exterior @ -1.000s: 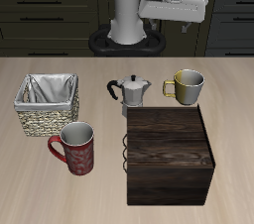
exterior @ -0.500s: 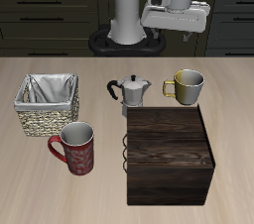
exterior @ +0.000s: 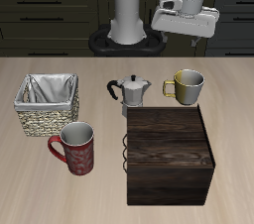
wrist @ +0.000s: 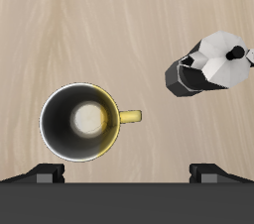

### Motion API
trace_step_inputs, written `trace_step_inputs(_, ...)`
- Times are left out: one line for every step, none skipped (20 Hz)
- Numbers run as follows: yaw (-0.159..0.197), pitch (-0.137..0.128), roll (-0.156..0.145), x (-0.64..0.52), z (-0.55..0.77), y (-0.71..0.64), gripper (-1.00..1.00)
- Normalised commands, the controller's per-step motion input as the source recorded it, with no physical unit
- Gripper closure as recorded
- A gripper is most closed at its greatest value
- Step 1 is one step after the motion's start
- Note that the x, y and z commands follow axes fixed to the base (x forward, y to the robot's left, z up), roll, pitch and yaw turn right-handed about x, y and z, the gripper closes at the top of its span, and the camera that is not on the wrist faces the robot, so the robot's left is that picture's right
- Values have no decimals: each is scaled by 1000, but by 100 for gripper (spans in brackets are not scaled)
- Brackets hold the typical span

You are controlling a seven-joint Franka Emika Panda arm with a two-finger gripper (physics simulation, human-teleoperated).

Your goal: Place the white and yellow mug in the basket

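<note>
In the exterior view, the hand (exterior: 189, 38) is seen high above the white and yellow mug (exterior: 188, 86), which stands on the bench (exterior: 238, 119) beside the moka pot (exterior: 131, 94), well apart from the basket (exterior: 46, 105). In the wrist view, the fingers (wrist: 209, 173) are spread wide and nothing is held; a shift left and forward in this view, then a descent onto the rim opposite the handle is advised.

**What sits where on the table**

The table (exterior: 60, 183) holds 5 things. The white and yellow mug (exterior: 188, 86) stands at the back, w/ the moka pot (exterior: 130, 93) just beside it, not touching. The wooden box (exterior: 169, 155) sits in front of both, close to the front edge. The red mug (exterior: 76, 148) stands beside the box, a bit apart. The basket (exterior: 47, 104) is just behind the red mug, well apart from the white and yellow mug. The end effector (exterior: 188, 32) hangs up high, over the white and yellow mug, behind it.
</note>
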Motion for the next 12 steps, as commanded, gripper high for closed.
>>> trace_step_inputs(-4, -59, -15, 37, -9, 116, -100)
trace_step_inputs(-48, -46, -57, 38, -104, 20, -100)
trace_step_inputs(-36, 103, -65, 307, -368, 44, -100)
trace_step_inputs(-40, 14, -34, 112, -69, 22, -100)
trace_step_inputs(-27, 27, 49, 151, -146, 109, -100)
trace_step_inputs(-45, -28, -89, 113, -46, -92, -100)
trace_step_inputs(-13, -74, -2, -8, 7, 15, -100)
trace_step_inputs(-48, -4, 9, 182, -139, 10, -100)
trace_step_inputs(-54, 13, 15, 11, -136, 2, -100)
trace_step_inputs(-9, -5, 0, -2, -59, -38, -100)
trace_step_inputs(-81, 38, -25, 71, -283, -35, -100)
trace_step_inputs(-46, 3, 21, -50, -170, 21, -100)
